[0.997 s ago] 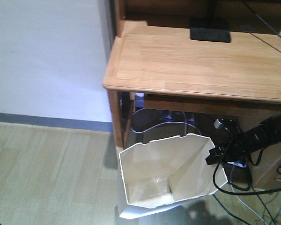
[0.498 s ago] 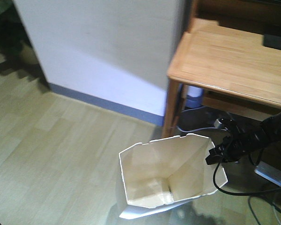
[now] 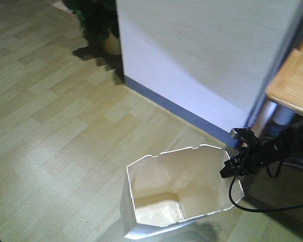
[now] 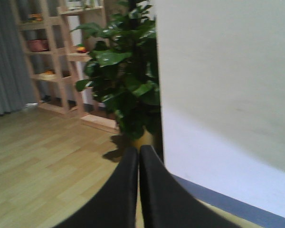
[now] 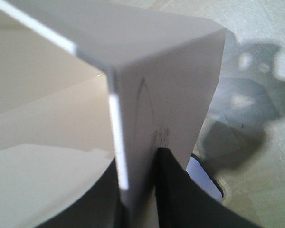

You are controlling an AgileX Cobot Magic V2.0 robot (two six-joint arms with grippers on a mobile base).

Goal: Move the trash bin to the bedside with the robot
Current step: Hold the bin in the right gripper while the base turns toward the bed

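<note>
The white trash bin with an angular rim and cream inside is held up off the wooden floor at the bottom of the front view. My right gripper, on a thin black arm with trailing cables, is shut on the bin's right rim. In the right wrist view its two black fingers pinch the bin's white wall, one inside and one outside. My left gripper is shut with nothing between its fingers and points at a potted plant. The bedside is out of view.
A white wall with a blue-grey skirting runs diagonally behind the bin. A potted plant stands at the wall's corner. A wooden desk corner shows at the right edge. Wooden shelves stand beyond the plant.
The view has swung left: the desk slid from the middle to the right edge, and the wall, open floor and plant came into view. The bin stays held in the same place in frame.
</note>
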